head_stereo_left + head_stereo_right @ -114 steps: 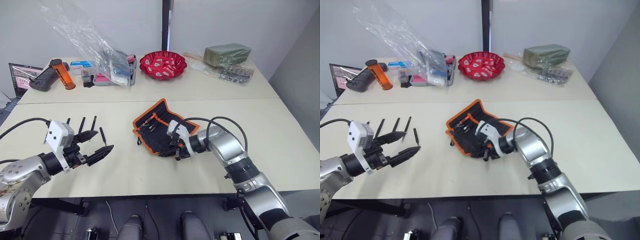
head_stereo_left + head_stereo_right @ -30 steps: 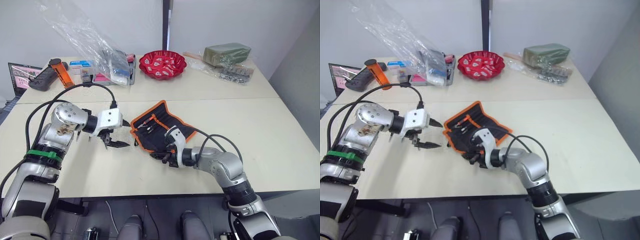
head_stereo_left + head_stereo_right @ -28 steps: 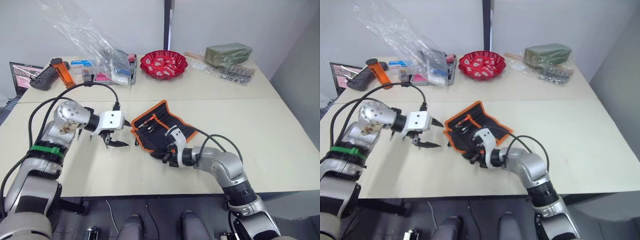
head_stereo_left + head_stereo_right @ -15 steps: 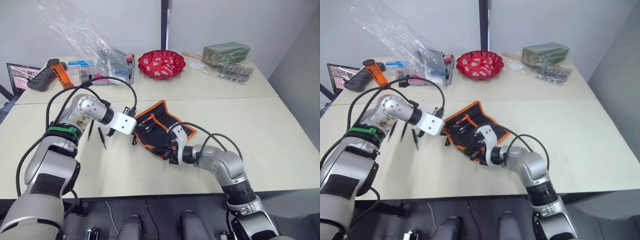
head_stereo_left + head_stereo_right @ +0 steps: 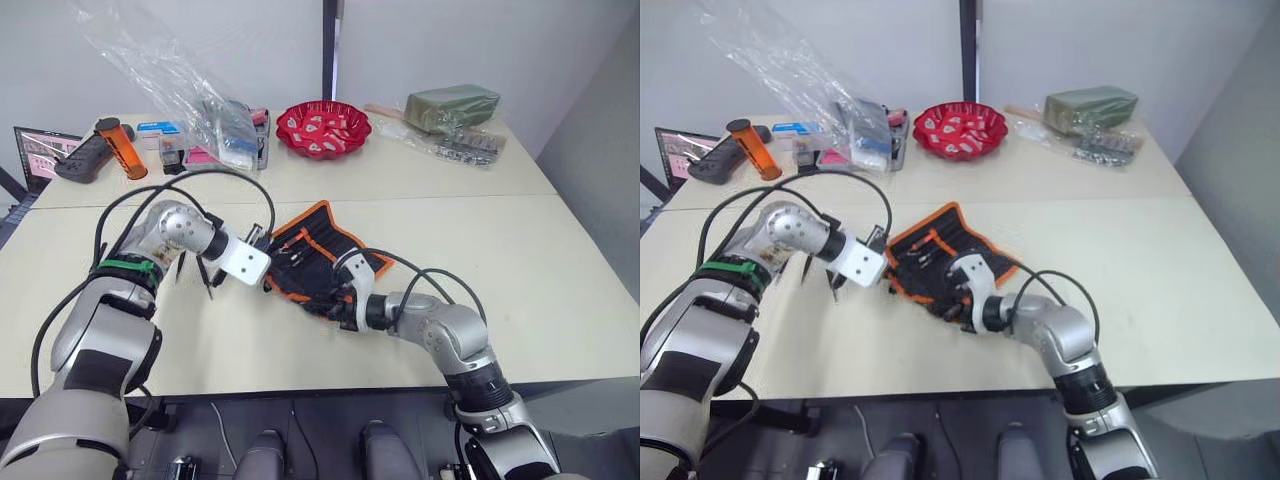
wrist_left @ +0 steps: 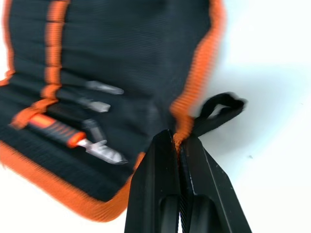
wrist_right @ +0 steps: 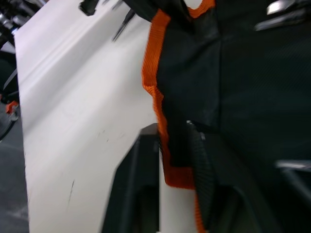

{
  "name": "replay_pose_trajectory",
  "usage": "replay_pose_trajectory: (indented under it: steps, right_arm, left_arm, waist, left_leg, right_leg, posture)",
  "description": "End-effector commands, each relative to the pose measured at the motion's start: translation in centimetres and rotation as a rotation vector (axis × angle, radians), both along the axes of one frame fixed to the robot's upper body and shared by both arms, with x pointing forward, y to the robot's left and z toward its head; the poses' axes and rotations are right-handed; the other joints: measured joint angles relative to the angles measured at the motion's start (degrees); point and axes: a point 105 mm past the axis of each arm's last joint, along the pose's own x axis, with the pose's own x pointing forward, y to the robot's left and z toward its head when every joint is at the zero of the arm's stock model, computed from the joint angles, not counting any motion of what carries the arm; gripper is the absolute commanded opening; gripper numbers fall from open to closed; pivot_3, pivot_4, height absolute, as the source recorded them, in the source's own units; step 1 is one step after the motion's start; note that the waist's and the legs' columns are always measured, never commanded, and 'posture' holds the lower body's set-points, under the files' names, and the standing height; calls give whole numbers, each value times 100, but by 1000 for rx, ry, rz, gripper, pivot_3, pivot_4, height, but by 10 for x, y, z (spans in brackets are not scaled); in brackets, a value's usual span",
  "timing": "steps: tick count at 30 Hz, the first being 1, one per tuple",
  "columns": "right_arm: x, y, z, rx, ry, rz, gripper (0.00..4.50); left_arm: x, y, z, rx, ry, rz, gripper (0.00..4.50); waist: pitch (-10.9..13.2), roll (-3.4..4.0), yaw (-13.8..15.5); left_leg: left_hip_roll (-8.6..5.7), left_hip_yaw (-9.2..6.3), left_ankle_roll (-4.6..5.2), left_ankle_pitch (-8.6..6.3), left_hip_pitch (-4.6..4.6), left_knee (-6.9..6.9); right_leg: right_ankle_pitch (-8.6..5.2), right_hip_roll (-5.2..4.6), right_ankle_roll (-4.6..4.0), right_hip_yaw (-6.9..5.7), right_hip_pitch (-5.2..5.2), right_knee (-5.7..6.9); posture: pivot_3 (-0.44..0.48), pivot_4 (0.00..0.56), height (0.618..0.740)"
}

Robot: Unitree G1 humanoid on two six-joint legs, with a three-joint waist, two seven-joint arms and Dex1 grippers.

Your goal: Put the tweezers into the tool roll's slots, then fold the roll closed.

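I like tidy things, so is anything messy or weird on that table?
Yes. The left hand pinches the orange edge of the tool roll, and the right hand is at its near corner, yet some tweezers lie loose on the table beside the open roll, not tucked inside it.

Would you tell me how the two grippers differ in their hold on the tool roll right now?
The left gripper pinches the tool roll at its orange edge beside the tie cord, on the roll's left side. The right gripper is open around the near orange hem. Only the left is shut on fabric, not on tweezers.
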Motion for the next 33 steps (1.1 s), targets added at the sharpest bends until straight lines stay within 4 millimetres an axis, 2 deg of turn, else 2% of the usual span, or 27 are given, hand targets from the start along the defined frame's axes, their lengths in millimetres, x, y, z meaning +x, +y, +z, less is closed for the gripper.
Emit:
replay_pose_trajectory:
  steps: [1,5,7,8,11,14,18,20,27,28,30,33]
  right_arm:
    - [-8,2,-3,-31,-6,58,2274]
    - [-6,-5,-2,-47,-5,60,3632]
    - [-4,-10,11,11,1,49,4320]
    - [-6,-12,25,85,22,63,4455]
    - [-13,-16,64,260,56,119,4455]
    - [-8,-16,81,314,61,114,4455]
    - [14,-3,57,190,-5,6,3327]
    - [20,2,45,147,-28,-23,2607]
    - [16,14,4,-1,-72,-8,211]
    - [18,13,-4,-48,-89,-19,11]
    - [21,11,-16,-112,-114,-32,11]
    - [24,2,-45,-225,-124,-48,0]
  left_arm:
    - [-7,5,-19,88,-5,-40,0]
    - [-10,3,-30,103,-11,-64,0]
    - [-11,1,-31,94,-10,-70,0]
    - [-12,0,-32,91,-10,-72,0]
    - [-13,0,-32,89,-11,-73,0]
    - [-12,2,-30,86,-11,-63,0]
    - [-9,2,-26,72,-13,-49,0]
    - [-9,3,-24,64,-14,-43,0]
    - [-6,5,-20,18,0,0,0]
    - [-5,4,-19,-7,6,18,0]
    - [-3,2,-15,-64,24,52,0]
    - [-5,8,-2,-184,139,137,866]
  waist:
    - [-9,-5,12]
    - [-26,-6,28]
    - [-26,-6,33]
    - [-26,-6,40]
    - [-26,-6,52]
    - [-27,-5,37]
    - [-30,-4,25]
    - [-30,-4,22]
    - [-30,-4,17]
    - [-30,-4,16]
    - [-30,-4,19]
    - [-30,-5,9]
  left_leg:
    - [-1,0,0,0,4,2]
    - [-1,0,0,0,23,3]
    - [-1,0,1,-1,42,2]
    - [-1,-1,2,-1,52,0]
    - [-3,-6,1,-1,49,3]
    - [-3,-9,2,-1,55,-1]
    - [-4,-9,6,-3,65,-8]
    - [-4,-8,5,-3,59,-5]
    - [-6,-10,5,-3,53,-3]
    - [-6,-10,6,-3,54,-3]
    - [-6,-10,5,-3,54,-2]
    - [-5,-10,5,-3,60,-2]
  right_leg:
    - [0,0,1,0,5,1]
    - [-20,0,33,0,24,0]
    - [-24,0,40,0,51,-7]
    - [-26,0,43,0,65,-17]
    - [-26,0,43,0,73,-23]
    - [-19,0,32,-1,73,-18]
    - [-26,0,43,-1,75,-13]
    - [-27,0,45,-1,71,-15]
    - [-26,0,43,-1,68,-14]
    - [-26,0,43,-1,68,-15]
    - [-27,0,45,-1,68,-15]
    - [-27,0,46,-1,73,-16]
  posture:
    - [0,150,740]
    - [0,150,740]
    - [0,150,740]
    - [0,150,740]
    - [0,150,740]
    - [0,150,740]
    - [0,150,740]
    - [0,150,740]
    - [0,150,740]
    - [0,150,740]
    - [0,150,740]
    - [0,150,740]
